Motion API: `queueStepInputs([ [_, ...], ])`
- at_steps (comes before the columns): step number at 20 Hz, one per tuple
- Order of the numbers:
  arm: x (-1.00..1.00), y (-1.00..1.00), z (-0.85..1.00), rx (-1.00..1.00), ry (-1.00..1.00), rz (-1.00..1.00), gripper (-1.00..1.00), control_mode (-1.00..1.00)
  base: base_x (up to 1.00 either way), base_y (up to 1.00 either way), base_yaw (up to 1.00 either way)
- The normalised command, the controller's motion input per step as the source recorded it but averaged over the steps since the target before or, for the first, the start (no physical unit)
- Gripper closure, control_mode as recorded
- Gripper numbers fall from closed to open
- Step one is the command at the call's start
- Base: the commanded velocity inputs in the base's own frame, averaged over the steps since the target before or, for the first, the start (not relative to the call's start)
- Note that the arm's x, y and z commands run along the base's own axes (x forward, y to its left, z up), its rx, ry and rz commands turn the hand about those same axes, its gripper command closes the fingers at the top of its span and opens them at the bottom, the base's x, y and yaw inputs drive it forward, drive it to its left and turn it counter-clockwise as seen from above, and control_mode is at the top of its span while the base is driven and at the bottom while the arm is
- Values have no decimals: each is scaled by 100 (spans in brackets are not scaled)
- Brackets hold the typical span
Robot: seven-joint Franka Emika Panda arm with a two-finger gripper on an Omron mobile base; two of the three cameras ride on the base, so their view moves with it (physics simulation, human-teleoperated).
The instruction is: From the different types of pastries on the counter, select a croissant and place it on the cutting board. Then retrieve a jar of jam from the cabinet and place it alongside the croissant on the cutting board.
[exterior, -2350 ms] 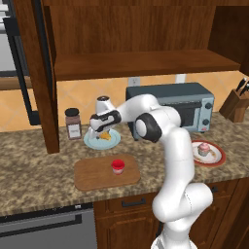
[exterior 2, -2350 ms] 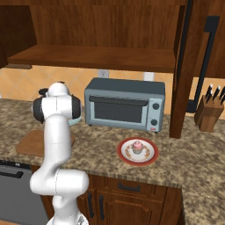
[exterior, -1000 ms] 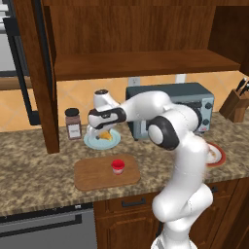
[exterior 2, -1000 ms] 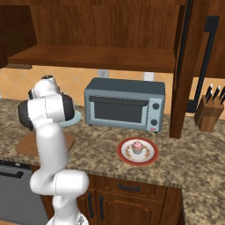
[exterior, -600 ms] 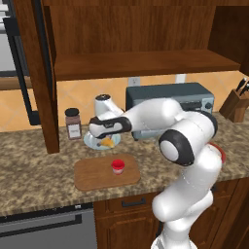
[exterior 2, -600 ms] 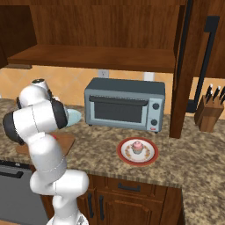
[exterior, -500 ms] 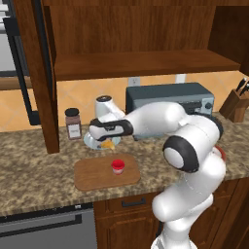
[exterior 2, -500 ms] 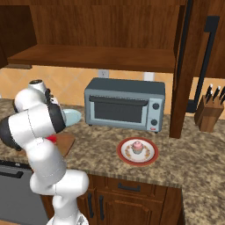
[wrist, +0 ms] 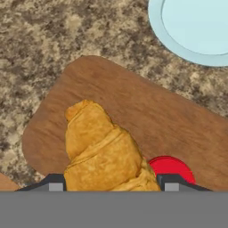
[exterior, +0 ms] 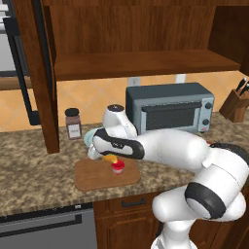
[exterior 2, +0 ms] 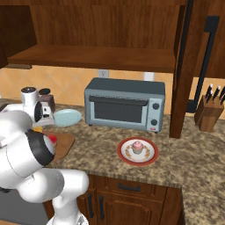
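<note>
While the gripper (wrist: pixel 107 187) grips the croissant (wrist: pixel 103 151) over the cutting board (wrist: pixel 133 111), its long axis points toward the board's rounded corner, with the jar of jam (wrist: pixel 171 169) just beside it.

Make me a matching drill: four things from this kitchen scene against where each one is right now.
Things:
1. croissant
2. jar of jam
3. cupcake
4. knife block

Places:
A. on a red-rimmed plate
B. at the counter's far right end
C. standing on the cutting board
D. between the gripper tips, over the board

Pairs: 1-D, 2-C, 3-A, 4-B
</note>
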Motion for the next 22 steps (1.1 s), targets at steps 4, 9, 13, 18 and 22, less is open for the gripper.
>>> queueStepInputs([
  [4,-39,28,0,-8,-1,0,100,-100,0,0,0],
  [9,-3,2,0,0,4,0,100,-100,0,0,0],
  [13,0,0,-3,0,14,0,100,-100,0,0,0],
  [18,0,21,-16,-4,1,0,100,-100,0,0,0],
  [22,1,25,-36,-17,0,-1,100,-100,0,0,0],
])
